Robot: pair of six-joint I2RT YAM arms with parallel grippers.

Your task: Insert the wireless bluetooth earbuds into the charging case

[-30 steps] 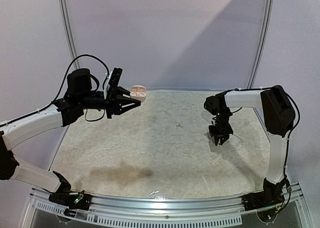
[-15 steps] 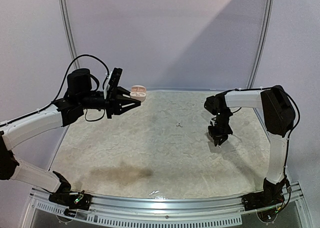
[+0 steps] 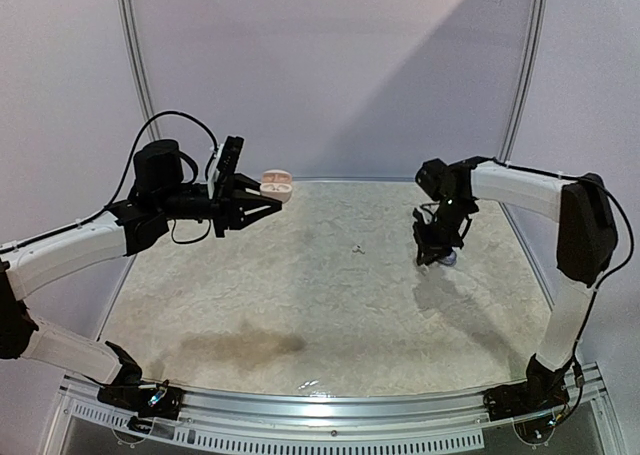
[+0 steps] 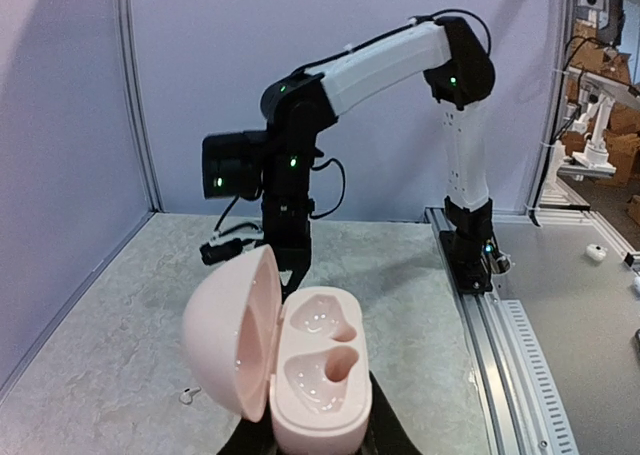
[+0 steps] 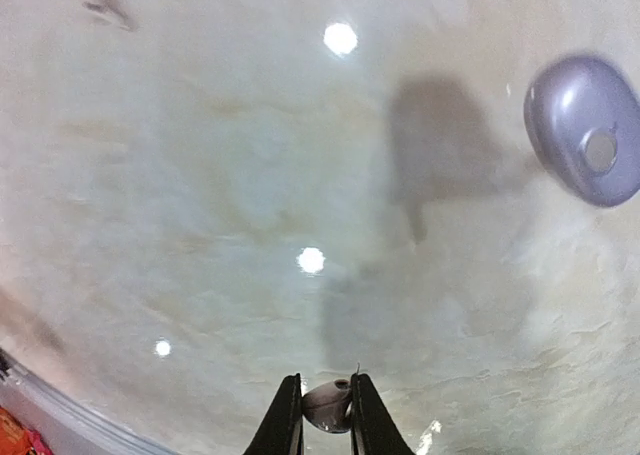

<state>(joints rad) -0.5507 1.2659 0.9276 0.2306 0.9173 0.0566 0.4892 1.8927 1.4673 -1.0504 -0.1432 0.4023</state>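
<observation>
The pink charging case [image 4: 320,375] hangs above the table's left rear with its lid swung open toward the back and both wells empty. My left gripper [image 3: 272,197] is shut on its base; the black fingers [image 4: 395,440] show beneath it. In the top view the charging case [image 3: 276,184] sits at the fingertips. My right gripper [image 5: 326,383] is shut on one small grey-silver earbud [image 5: 330,407], lifted off the table at the right [image 3: 436,258]. A second earbud [image 3: 358,247] lies on the table near the middle and also shows small in the left wrist view [image 4: 187,395].
A grey-lilac oval case [image 5: 585,130] with a round hole lies on the table close to the right gripper. The marbled table top [image 3: 300,305] has a metal rail [image 3: 330,400] along its near edge and walls behind and at the sides.
The right gripper closed on the earbud and rose from the table, its arm lifting and swinging slightly toward the back. The left arm and the case stayed where they were.
</observation>
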